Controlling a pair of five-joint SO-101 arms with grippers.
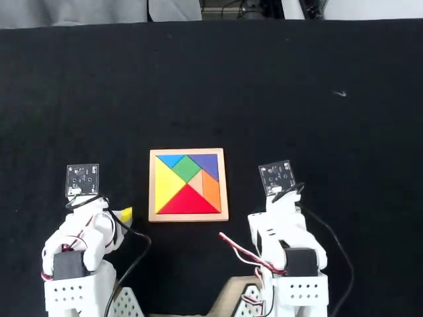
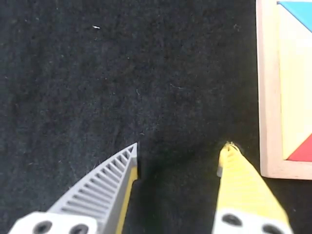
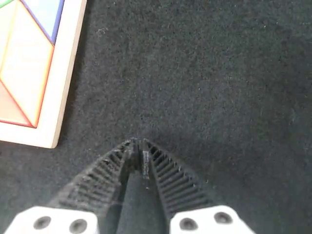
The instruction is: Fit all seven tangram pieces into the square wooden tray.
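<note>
The square wooden tray [image 1: 188,216] lies at the table's middle with all seven coloured pieces inside: yellow [image 1: 166,185], red [image 1: 187,203], blue [image 1: 170,159], green [image 1: 187,168], purple [image 1: 208,164], orange [image 1: 211,188] and tan [image 1: 196,187]. My left gripper [image 2: 183,146] hovers over bare cloth beside the tray's edge [image 2: 267,97], its grey and yellow fingers open and holding nothing. My right gripper [image 3: 137,142] sits shut over the cloth on the tray's other side, near the tray corner [image 3: 48,136]. Both arms rest at the near edge, left [image 1: 86,231] and right [image 1: 284,231].
Black cloth covers the whole table [image 1: 277,99]. Cables [image 1: 241,254] trail from the arm bases at the near edge. Grey cloth and a white surface lie beyond the far edge.
</note>
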